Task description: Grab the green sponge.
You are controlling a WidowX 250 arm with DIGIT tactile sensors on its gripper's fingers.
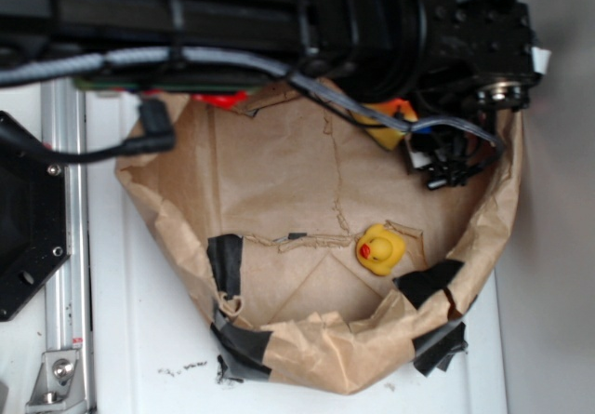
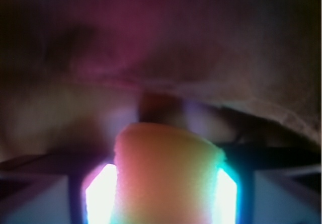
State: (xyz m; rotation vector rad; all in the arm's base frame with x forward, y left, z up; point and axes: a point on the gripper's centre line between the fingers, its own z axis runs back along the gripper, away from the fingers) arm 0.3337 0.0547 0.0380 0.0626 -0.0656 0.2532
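The green sponge (image 2: 168,173), which looks yellow-orange here, stands between my two brightly lit pads (image 2: 100,194) in the wrist view, and both pads touch its sides. My gripper (image 2: 162,189) is shut on it. From the exterior camera only a yellow corner of the sponge (image 1: 383,135) shows, under the black arm at the back of the paper-lined basin. The gripper (image 1: 444,165) sits just to its right, half hidden by cables.
A small yellow rubber duck (image 1: 379,248) with a red beak lies on the brown paper floor. The crumpled paper wall (image 1: 307,353), patched with black tape, rings the area. A red object (image 1: 223,100) peeks out under the arm. An aluminium rail (image 1: 65,247) runs down the left.
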